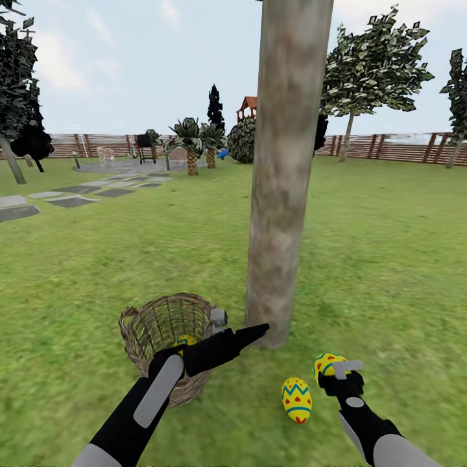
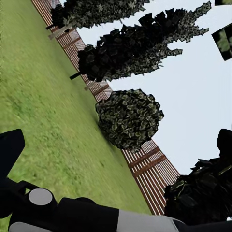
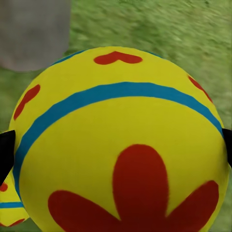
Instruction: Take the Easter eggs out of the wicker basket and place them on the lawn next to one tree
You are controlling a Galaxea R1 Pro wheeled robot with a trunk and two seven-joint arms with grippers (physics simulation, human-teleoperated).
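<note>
Your right gripper (image 1: 334,370) grips a yellow egg (image 3: 121,145) with a blue band and red flower, low over the lawn (image 1: 389,259). A second egg (image 1: 296,399) lies just left, near the smooth tree (image 1: 285,181). Your left gripper (image 1: 250,334) reaches past the wicker basket (image 1: 146,324), its opening unclear; a third egg (image 1: 185,340) seems inside. Open grass stretches right.

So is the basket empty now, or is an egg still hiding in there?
Not empty. In the head view a bit of a yellow egg shows inside the wicker basket, behind the left arm. Whether more are inside, cannot tell.
</note>
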